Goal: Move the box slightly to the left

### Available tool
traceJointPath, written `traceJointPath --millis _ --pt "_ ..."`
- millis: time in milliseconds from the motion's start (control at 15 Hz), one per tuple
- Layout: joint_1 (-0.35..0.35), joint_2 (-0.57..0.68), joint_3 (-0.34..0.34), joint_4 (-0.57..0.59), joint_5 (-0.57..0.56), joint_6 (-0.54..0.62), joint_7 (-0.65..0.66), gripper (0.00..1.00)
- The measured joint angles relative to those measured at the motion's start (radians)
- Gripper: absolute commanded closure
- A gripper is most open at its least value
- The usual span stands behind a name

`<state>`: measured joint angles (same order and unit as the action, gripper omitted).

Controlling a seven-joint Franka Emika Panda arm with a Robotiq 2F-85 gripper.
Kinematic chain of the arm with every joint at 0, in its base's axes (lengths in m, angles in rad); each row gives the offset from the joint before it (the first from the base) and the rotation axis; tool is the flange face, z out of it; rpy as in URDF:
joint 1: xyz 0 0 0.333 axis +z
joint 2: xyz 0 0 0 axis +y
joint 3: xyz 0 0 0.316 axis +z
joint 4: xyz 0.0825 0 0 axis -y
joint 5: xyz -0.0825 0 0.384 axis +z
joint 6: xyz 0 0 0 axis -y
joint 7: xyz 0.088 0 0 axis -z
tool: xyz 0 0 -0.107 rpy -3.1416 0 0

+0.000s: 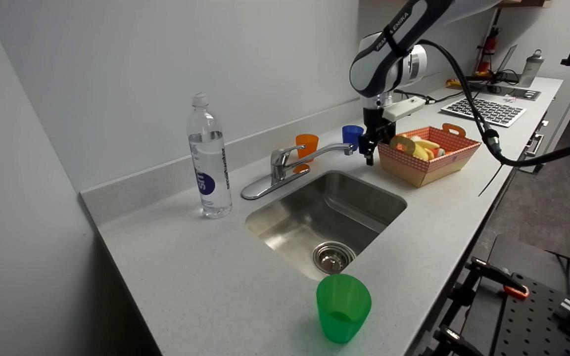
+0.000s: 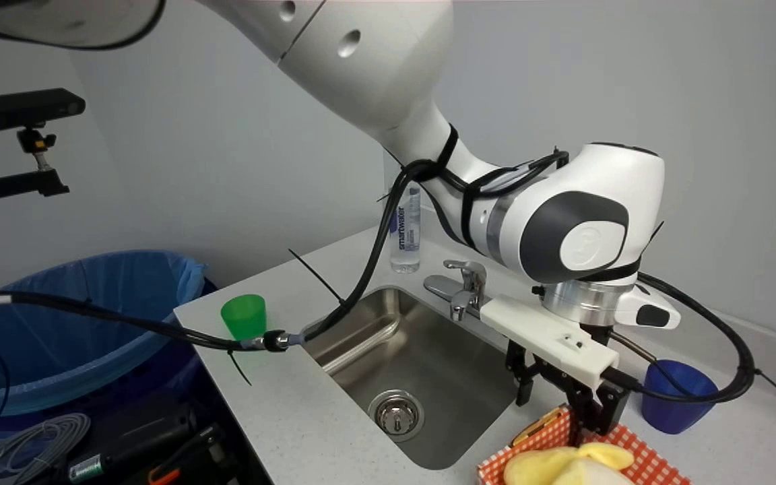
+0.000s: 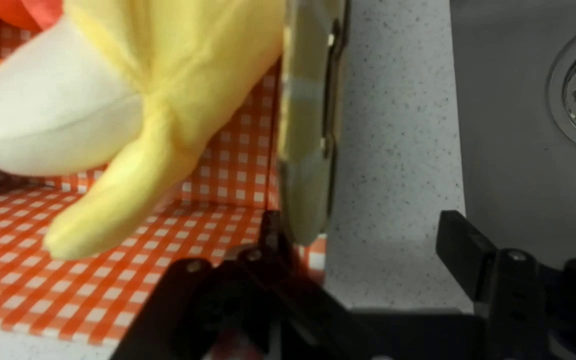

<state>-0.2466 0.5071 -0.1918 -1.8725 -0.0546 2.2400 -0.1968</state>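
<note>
The box (image 1: 428, 170) is a tray with a red-and-white checked lining and tan outside, with cut-out handles and yellow plush fruit in it. It stands on the counter beside the sink, and its checked lining shows in an exterior view (image 2: 654, 465), where its near part is cut off. My gripper (image 3: 362, 225) is open at the box's sink-side end. In the wrist view one finger is inside the box and the other is outside over the counter. The handle wall (image 3: 308, 125) stands between them, close to the inside finger. The inside fingertip is dark and partly hidden.
The sink (image 1: 324, 217) lies right beside the box. The faucet (image 1: 280, 165), an orange cup (image 1: 307, 146) and a blue cup (image 1: 352, 136) stand along the back wall. A water bottle (image 1: 211, 163) and a green cup (image 1: 343, 306) stand beyond the sink.
</note>
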Motion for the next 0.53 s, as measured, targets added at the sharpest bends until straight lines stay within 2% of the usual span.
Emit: traceJointPath --millis 333,467,533 --pt "-0.002 0.0 0.005 0.006 0.0 0.0 -0.037 0.89" --pt "-0.002 -0.004 0.018 0.006 0.0 0.0 -0.06 1.0" --pt "-0.002 -0.006 0.027 0.006 0.0 0.0 -0.071 1.0"
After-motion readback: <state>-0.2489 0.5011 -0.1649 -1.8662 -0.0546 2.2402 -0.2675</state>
